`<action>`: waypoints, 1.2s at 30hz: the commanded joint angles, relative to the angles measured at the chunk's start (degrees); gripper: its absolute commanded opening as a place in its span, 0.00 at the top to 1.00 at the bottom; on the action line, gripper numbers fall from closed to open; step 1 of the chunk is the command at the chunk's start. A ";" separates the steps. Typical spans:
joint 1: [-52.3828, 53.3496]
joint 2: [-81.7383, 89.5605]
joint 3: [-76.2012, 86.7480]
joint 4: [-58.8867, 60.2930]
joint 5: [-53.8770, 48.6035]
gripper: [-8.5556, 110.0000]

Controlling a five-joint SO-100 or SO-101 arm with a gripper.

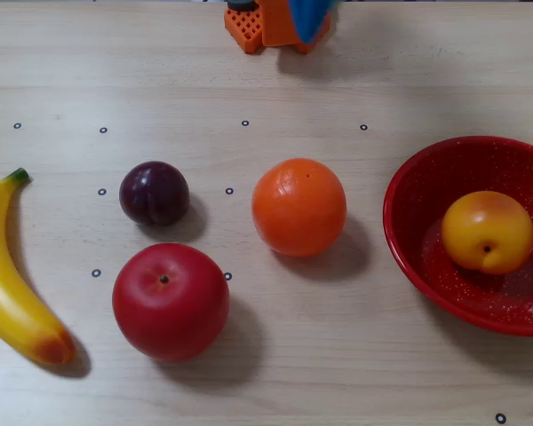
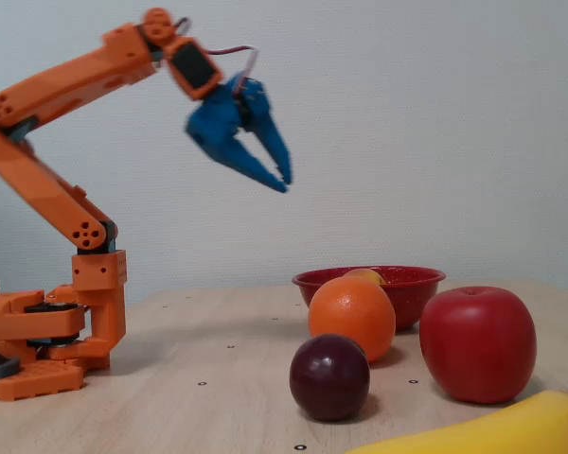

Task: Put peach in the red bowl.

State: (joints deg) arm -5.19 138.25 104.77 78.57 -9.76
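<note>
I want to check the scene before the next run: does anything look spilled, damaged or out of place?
Nothing stands out. The peach lies inside the red bowl, which sits upright. The other fruits rest apart on the table, and the gripper hangs high near the base, holding nothing.

Pale wood-grain counter [image 1: 409,373], dotted with small black ring marks. Resting directly on it, in the fixed view from above: banana [image 1: 9,275] at far left, plum [image 1: 154,193], apple [image 1: 171,301] just below the plum, orange [image 1: 299,207] near the middle, red bowl [image 1: 409,240] at right edge, orange robot base [image 1: 266,25] at top.
</note>
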 commanded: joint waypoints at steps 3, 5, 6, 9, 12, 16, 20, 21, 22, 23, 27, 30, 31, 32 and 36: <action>3.96 10.63 3.25 2.46 1.14 0.93; 4.57 14.68 6.06 3.78 1.05 0.93; 4.92 16.79 7.56 4.13 1.23 0.93; 5.45 23.03 11.87 5.71 1.76 0.93; 5.54 29.27 15.56 8.35 2.46 0.93; 6.24 36.74 20.39 12.66 3.16 0.93; 6.59 42.71 24.26 13.89 3.87 0.93; 6.33 43.68 25.40 12.83 3.78 0.93; 6.24 44.65 27.42 11.16 3.60 0.93; 6.33 45.44 29.71 9.23 3.52 0.93; 7.38 46.76 39.11 -0.79 2.90 0.93; 7.56 47.46 46.14 -8.44 2.81 0.93; 7.73 47.90 48.69 -10.81 2.64 0.93; 8.00 48.34 50.80 -13.01 2.90 0.93; 7.65 50.36 57.22 -14.41 5.19 0.93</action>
State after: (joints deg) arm 0.70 187.21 163.30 66.27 -6.94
